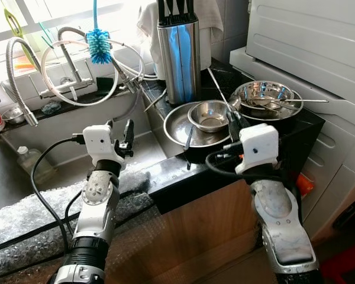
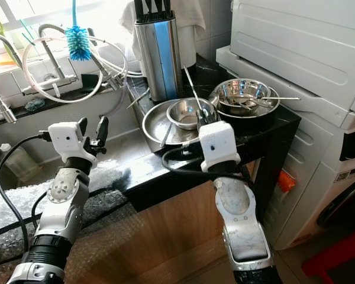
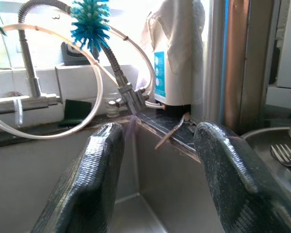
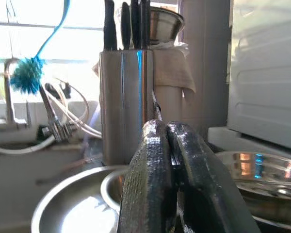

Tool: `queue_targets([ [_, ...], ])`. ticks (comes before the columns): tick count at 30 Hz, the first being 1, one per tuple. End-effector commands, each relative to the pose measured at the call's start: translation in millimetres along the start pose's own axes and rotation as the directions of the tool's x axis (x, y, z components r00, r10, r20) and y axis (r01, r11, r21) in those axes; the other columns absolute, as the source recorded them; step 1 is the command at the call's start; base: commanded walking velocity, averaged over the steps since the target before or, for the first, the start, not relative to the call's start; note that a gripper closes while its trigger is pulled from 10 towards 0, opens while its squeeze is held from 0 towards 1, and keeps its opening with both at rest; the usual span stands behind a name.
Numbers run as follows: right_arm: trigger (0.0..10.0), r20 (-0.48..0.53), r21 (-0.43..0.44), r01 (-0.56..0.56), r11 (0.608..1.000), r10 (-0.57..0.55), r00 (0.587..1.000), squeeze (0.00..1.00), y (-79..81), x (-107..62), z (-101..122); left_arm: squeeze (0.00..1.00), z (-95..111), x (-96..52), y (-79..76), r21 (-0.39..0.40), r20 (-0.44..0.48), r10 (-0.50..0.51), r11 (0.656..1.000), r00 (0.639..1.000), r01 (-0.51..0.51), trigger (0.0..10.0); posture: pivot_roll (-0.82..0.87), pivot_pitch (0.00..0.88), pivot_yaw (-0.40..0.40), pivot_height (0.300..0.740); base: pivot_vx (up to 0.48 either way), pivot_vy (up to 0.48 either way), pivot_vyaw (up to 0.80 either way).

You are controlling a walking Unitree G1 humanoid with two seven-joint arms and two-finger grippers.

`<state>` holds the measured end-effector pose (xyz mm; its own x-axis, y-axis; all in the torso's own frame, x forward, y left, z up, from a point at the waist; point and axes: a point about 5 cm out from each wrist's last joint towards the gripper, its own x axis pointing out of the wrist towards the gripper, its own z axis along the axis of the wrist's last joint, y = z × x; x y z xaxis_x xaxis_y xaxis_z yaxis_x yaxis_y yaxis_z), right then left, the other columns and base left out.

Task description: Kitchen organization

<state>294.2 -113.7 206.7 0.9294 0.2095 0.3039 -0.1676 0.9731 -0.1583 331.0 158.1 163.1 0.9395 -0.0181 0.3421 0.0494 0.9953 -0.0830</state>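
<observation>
On the black counter [image 1: 165, 174] lies a wide steel plate [image 1: 174, 129] with a small steel bowl [image 1: 208, 114] in it. Beside them a larger steel bowl [image 1: 263, 94] holds a fork and other cutlery. My right gripper [image 1: 233, 121] hovers at the small bowl's right rim. Its fingers [image 4: 153, 160] are shut on a thin metal utensil [image 1: 218, 86] whose handle slants up toward the knife block [image 1: 178, 56]. What the utensil's lower end looks like is hidden. My left gripper [image 1: 121, 133] is open over the sink [image 1: 139, 148], and its fingers [image 3: 94, 170] hold nothing.
A white appliance [image 1: 307, 41] stands right of the counter. Behind the sink are a spring faucet [image 1: 18, 77], looped hoses and a hanging blue bottle brush [image 1: 98, 46]. Bubble wrap [image 1: 23, 219] covers the sink's front edge. A dark-handled utensil [image 1: 189, 141] lies on the plate.
</observation>
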Motion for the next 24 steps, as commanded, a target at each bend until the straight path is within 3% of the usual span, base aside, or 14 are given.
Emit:
queue_targets([
  [1, 10.0, 0.039, 0.053, -0.028, 0.998, 0.026, 0.999, 0.00, 3.6, 5.6, 14.8, 0.00, 2.0, 2.9, 8.4, 0.059, 0.009, 0.018, 0.998, 1.000, -0.018, 10.0, -0.13, 0.000, 0.147, 0.740, 0.000, 0.000, 0.00],
  [4, 10.0, 0.038, 0.057, -0.033, 0.998, 0.031, 0.999, 0.00, 4.1, 6.7, 16.3, 0.00, 2.2, 3.1, 8.7, 0.071, 0.012, 0.017, 0.997, 1.000, -0.018, 10.0, -0.13, 0.000, 0.147, 0.740, 0.000, 0.000, 0.00],
  [5, 10.0, 0.030, 0.131, -0.063, 0.989, 0.059, 0.998, 0.00, 9.6, 13.8, 22.6, 0.00, 3.2, 4.3, 8.1, 0.110, 0.019, 0.007, 0.994, 1.000, -0.009, 10.0, -0.12, 0.000, 0.140, 0.740, 0.000, 0.000, 0.00],
  [11, 10.0, 0.001, 0.257, -0.108, 0.960, 0.112, 0.994, 0.00, 18.2, 20.3, 28.9, 0.00, 4.9, 5.3, 6.8, 0.166, 0.033, -0.006, 0.986, 0.999, 0.000, 10.0, -0.12, 0.000, 0.137, 0.740, 0.000, 0.000, 0.00],
  [15, 10.0, -0.044, 0.393, -0.190, 0.900, 0.225, 0.973, 0.00, 28.9, 19.6, 24.8, 0.00, 2.0, 4.0, 6.7, 0.151, 0.027, 0.007, 0.989, 1.000, -0.011, 10.0, -0.12, 0.000, 0.132, 0.740, 0.000, 0.000, 0.00],
  [17, 10.0, -0.031, 0.408, -0.241, 0.880, 0.278, 0.960, 0.00, 33.1, 18.2, 25.4, 0.00, 0.9, 4.4, 6.7, 0.106, 0.015, 0.018, 0.994, 1.000, -0.019, 10.0, -0.12, 0.000, 0.132, 0.740, 0.000, 0.000, 0.00],
  [20, 10.0, -0.004, 0.324, -0.387, 0.863, 0.411, 0.912, 0.00, 46.3, 7.3, 22.5, 0.00, 2.5, 8.1, 11.4, -0.057, -0.004, 0.074, 0.996, 0.997, -0.074, 10.0, -0.12, 0.000, 0.130, 0.740, 0.000, 0.000, 0.00],
  [24, 10.0, -0.018, 0.350, -0.412, 0.841, 0.445, 0.895, 0.00, 50.0, -1.0, 14.4, 0.00, 2.2, 9.9, 16.2, -0.158, -0.031, 0.098, 0.982, 0.995, -0.102, 10.0, -0.12, 0.000, 0.129, 0.740, 0.000, 0.000, 0.00],
])
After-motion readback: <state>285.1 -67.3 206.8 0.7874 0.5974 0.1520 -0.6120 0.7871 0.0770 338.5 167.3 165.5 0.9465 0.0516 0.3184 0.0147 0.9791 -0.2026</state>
